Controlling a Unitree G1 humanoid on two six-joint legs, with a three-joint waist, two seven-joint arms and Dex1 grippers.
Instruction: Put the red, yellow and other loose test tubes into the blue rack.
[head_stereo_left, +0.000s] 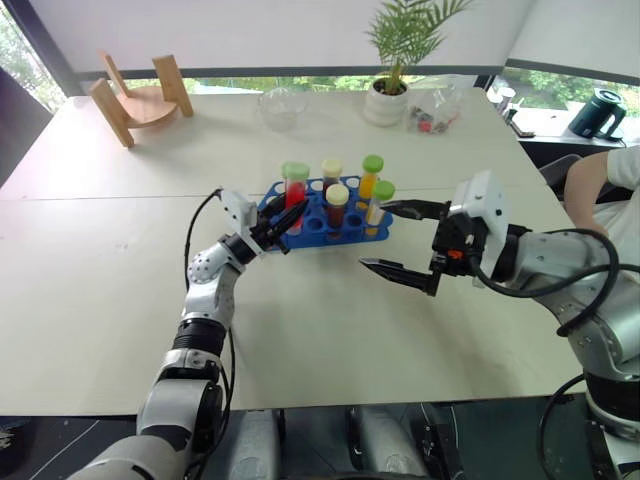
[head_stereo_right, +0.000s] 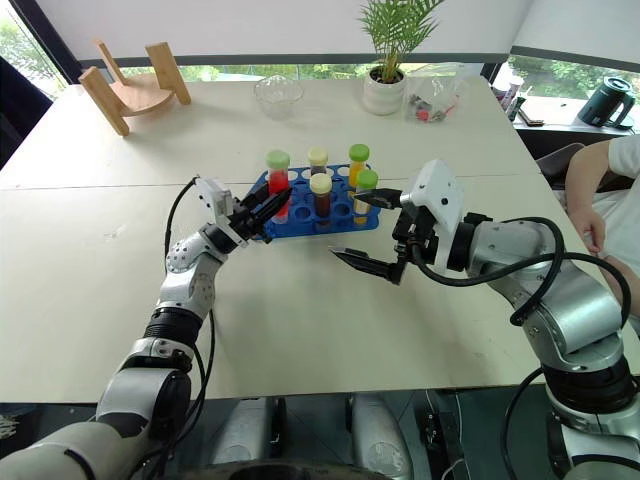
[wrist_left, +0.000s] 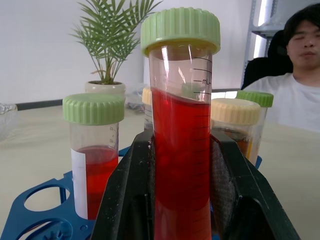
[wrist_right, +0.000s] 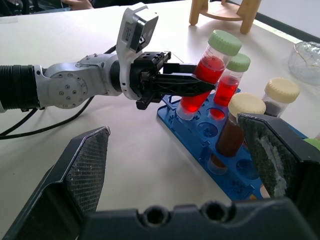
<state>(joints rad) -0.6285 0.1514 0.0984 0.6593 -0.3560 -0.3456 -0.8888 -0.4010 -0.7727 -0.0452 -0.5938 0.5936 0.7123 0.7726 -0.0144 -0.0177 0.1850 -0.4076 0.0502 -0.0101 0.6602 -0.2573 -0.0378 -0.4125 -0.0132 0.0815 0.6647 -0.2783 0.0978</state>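
Red tube (wrist_right: 202, 82) is pinched in the left claw (head_stereo_left: 279, 228), tilted, its base at a hole of the blue rack (head_stereo_left: 305, 226). Other tubes stand there already, so I think little is left. Right claw (head_stereo_left: 398, 240) is spread wide beside the rack.

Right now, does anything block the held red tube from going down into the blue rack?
Nothing visible does. The left end effector holds the red tube, tilted, its bottom already at the blue rack.

Pale table (head_stereo_left: 120, 300) with blue rack (head_stereo_left: 312, 226)
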